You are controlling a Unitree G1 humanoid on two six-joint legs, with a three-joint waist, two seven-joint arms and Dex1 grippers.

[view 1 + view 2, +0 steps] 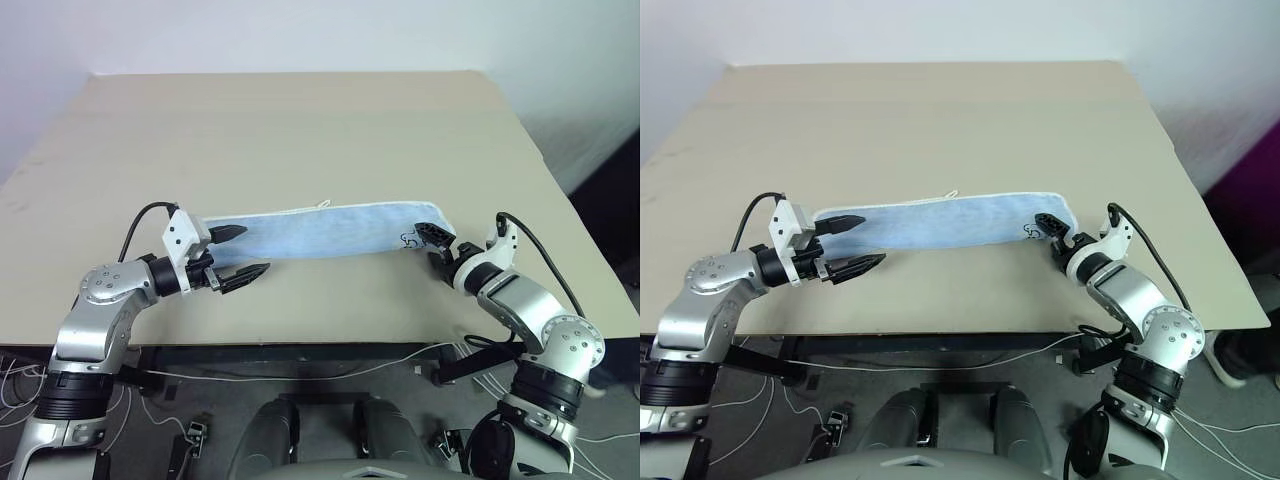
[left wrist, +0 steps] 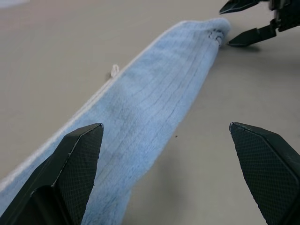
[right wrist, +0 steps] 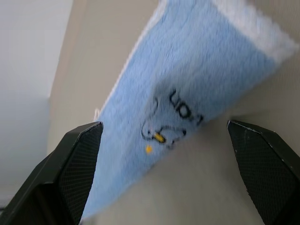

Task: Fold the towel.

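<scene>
Left eye view, nearest items first: cables (image 1: 300,372) hang below the front edge of the surface (image 1: 300,130). Just past that edge, the left tool (image 1: 243,252) sits at one end of the towel (image 1: 320,230), with its two black fingers spread wide and nothing between them. One finger lies over the towel's end, the other over bare surface beside it. The right tool (image 1: 436,246) stands at the opposite end, also spread wide and empty, next to the small dark printed mark (image 1: 408,240).

The towel lies flat as a long narrow strip, running between the two tools near the front of the surface. It appears to have been folded once lengthwise already. A white loop (image 1: 323,203) projects from its far long edge. Beyond it the surface runs bare to the wall.

Assessment: the likely next step is to take hold of the right end and pull it outward to straighten the strip, then let go.

Risks:
- Fingers closing on the upper layer only, letting the fold peel open.
- Left tool straddling the edge unevenly and catching only a corner.
- The two ends lifted unequally, skewing the strip.
</scene>
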